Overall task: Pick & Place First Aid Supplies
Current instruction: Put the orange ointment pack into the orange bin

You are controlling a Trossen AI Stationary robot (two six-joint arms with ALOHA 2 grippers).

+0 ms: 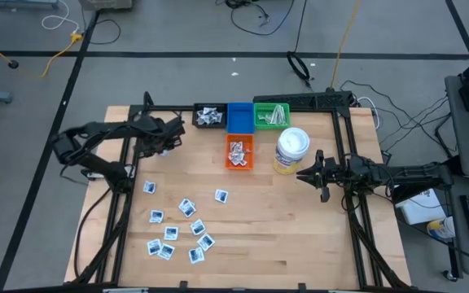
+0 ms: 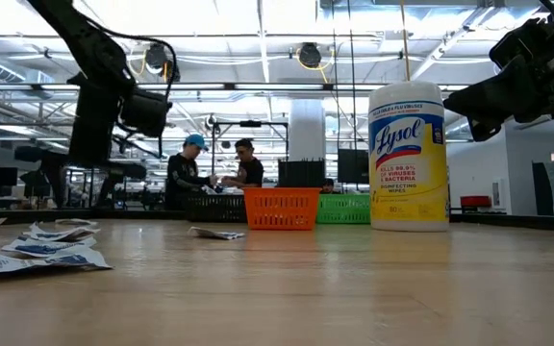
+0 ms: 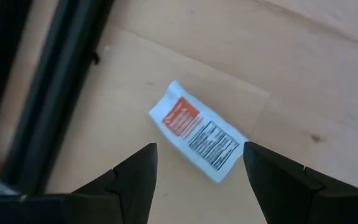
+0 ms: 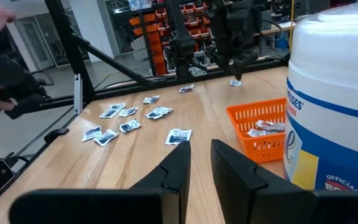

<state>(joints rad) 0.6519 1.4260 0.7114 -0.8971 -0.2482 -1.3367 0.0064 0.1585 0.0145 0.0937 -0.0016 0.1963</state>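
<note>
Fingers on our left gripper (image 3: 197,171) hang open over one red-print packet (image 3: 197,130) on the surface, right gripper (image 4: 201,165) nearly closed and empty, some packets binned, most loose packets (image 1: 177,228) left.

A large industrial lab or workshop hall is shown. A high ceiling with exposed ducts (image 2: 306,53) and strip lighting is seen beyond the wooden table (image 1: 283,236). 2 people (image 2: 214,173) are seen at a distant workbench. Beyond the right gripper's fingers, shelving with orange bins (image 4: 148,37) is visible. Cables (image 1: 259,16) are strewn across the taped grey floor (image 1: 177,81).
</note>
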